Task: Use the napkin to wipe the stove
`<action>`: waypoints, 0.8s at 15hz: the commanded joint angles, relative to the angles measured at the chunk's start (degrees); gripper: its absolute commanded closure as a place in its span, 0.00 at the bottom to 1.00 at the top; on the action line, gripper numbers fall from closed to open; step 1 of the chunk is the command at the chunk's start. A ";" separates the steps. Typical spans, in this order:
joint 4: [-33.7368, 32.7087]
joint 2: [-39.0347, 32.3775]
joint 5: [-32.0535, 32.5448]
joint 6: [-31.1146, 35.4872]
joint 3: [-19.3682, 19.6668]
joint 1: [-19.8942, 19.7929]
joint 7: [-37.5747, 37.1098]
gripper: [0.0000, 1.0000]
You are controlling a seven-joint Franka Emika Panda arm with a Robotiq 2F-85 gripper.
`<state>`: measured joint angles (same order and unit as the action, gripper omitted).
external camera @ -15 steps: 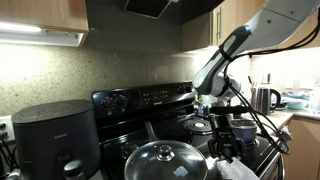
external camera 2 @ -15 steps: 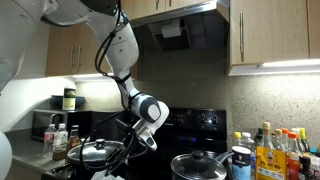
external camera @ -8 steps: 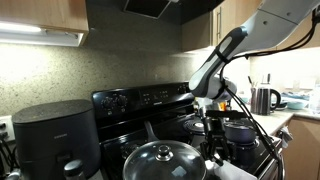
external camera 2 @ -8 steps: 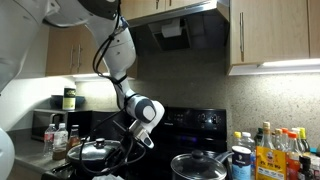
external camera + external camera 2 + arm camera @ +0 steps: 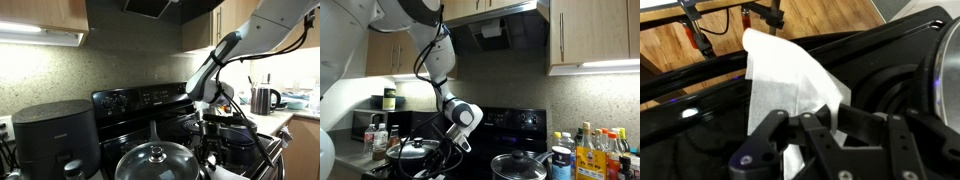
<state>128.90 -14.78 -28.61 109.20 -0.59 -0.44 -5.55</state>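
Napkin (image 5: 790, 75) first: in the wrist view we see a white, creased sheet fanning up from the claw (image 5: 812, 128) toward the upper middle of the frame. Its lower end is pinched between the dark fingers (image 5: 768, 135), so the claw is clamped tight on the napkin. Around it lies the glossy black top of the stove (image 5: 700, 105), running from lower left to upper right, with a dark burner (image 5: 895, 90) at the right and a wooden floor (image 5: 840, 20) along the top edge. We cannot tell whether the napkin touches the stove surface.

In an exterior view the arm (image 5: 222, 55) comes in from the upper right and bends down over the cooktop, in front of the raised back panel with its knobs (image 5: 140, 98). A pot with a glass lid (image 5: 155, 162) sits at the lower middle, a rounded black appliance (image 5: 55, 135) at the lower left, and a kettle (image 5: 265, 98) on the tabletop at the right. In an exterior view, bottles (image 5: 595, 150) crowd the lower right corner.
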 commanded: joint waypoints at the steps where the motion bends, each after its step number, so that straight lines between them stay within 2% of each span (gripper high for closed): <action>1: -1.10 -4.08 -1.86 1.75 0.24 -0.84 1.12 1.00; 4: -2.31 -7.60 -0.77 3.52 0.72 -0.87 0.29 1.00; 7: -2.88 -7.88 -0.01 5.04 1.22 -0.55 -0.87 1.00; 8: -2.11 -7.56 1.46 8.88 1.91 0.17 -2.37 1.00; 12: -3.02 -8.31 2.42 15.89 3.36 0.14 -7.65 1.00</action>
<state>125.89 -19.66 -28.02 115.81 1.53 -0.61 -10.31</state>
